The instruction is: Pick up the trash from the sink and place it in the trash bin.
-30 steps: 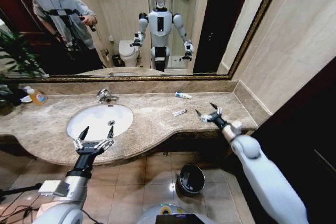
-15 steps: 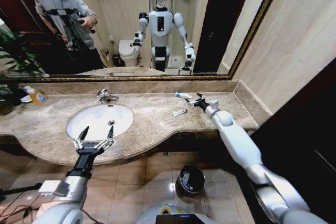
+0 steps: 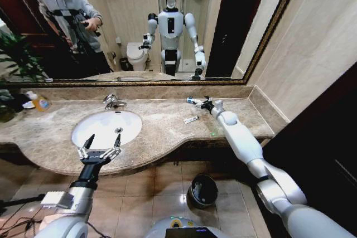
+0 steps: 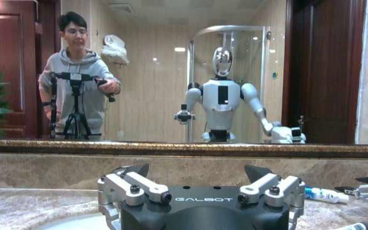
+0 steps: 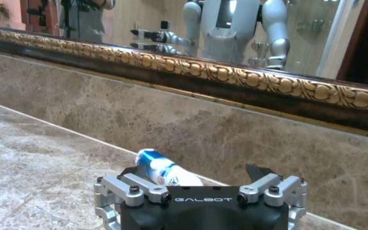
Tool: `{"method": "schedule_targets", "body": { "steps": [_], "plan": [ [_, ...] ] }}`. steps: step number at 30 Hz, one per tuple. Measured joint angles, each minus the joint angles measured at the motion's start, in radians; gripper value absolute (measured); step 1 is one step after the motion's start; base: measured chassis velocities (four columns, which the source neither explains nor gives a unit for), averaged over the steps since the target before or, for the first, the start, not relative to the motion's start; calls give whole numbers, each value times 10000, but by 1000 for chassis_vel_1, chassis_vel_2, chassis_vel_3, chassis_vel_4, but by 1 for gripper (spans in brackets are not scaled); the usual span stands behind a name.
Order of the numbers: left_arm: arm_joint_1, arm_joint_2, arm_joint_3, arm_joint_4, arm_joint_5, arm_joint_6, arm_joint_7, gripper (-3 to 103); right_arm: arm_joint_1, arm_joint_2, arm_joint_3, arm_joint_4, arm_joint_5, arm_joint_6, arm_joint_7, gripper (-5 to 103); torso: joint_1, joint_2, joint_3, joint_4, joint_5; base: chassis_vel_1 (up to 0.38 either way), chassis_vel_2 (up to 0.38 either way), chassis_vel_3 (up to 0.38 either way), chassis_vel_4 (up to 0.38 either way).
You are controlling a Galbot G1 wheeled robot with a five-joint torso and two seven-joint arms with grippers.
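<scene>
A white tube with a blue cap (image 3: pixel 193 101) lies on the marble counter by the back wall, right of the sink (image 3: pixel 103 127). My right gripper (image 3: pixel 204 103) is down at that tube and open. In the right wrist view the tube (image 5: pixel 163 171) lies between the fingers of my right gripper (image 5: pixel 195 173), nearer one finger. A flat white packet (image 3: pixel 191 119) rests on the counter in front of it. A small green spot of light shines near the counter's front edge. My left gripper (image 3: pixel 100 147) hangs open over the basin's front rim. The trash bin (image 3: pixel 203 189) stands on the floor below the counter.
A chrome tap (image 3: pixel 111 101) stands behind the basin. An orange-yellow soap bottle (image 3: pixel 38 102) is at the counter's far left beside a plant (image 3: pixel 17 59). The mirror and backsplash close off the back; a tiled wall bounds the right side.
My right arm has swung from the counter's right front back toward the wall, bringing its gripper to the blue-capped tube. The left arm has not moved.
</scene>
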Motion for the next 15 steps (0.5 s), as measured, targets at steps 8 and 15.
{"method": "schedule_targets", "body": {
  "steps": [8, 15],
  "plan": [
    [1, 0, 0, 0, 0, 0, 0, 100, 620, 268, 13, -1177, -3, 119, -378, 100, 0, 1, 0, 4, -2, 0, 0, 0, 0],
    [0, 0, -1, 0, 0, 0, 0, 100, 1178, 640, -100, -1932, -86, 235, -681, 100, 0, 1, 0, 6, -5, 0, 0, 0, 0]
  ]
}}
